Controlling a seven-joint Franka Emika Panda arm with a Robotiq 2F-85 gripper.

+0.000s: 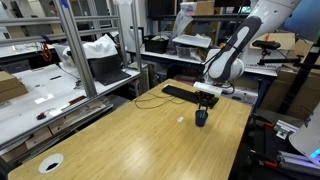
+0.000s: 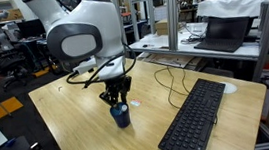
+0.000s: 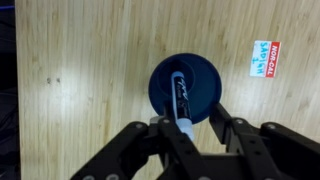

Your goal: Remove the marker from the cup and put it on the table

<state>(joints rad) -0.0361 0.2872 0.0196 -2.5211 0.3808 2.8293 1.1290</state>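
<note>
The small dark cup (image 3: 207,88) stands upright on the light wood table (image 3: 80,80). The dark marker (image 3: 180,92) leans inside it, and its pale top end points up toward my fingers. My gripper (image 3: 197,122) hangs straight over the cup with its fingers open on either side of the marker's top. The marker lies close against one finger, with a gap to the other. Both exterior views show the gripper (image 1: 204,103) (image 2: 118,97) just above the cup (image 1: 201,118) (image 2: 122,117).
A black keyboard (image 2: 194,119) (image 1: 182,93) lies beside the cup, with a cable (image 2: 170,76) looping behind it. A white disc (image 1: 50,163) sits near a table corner, and a tiny white speck (image 1: 181,120) lies close to the cup. A red-and-white sticker (image 3: 265,58) is on the tabletop.
</note>
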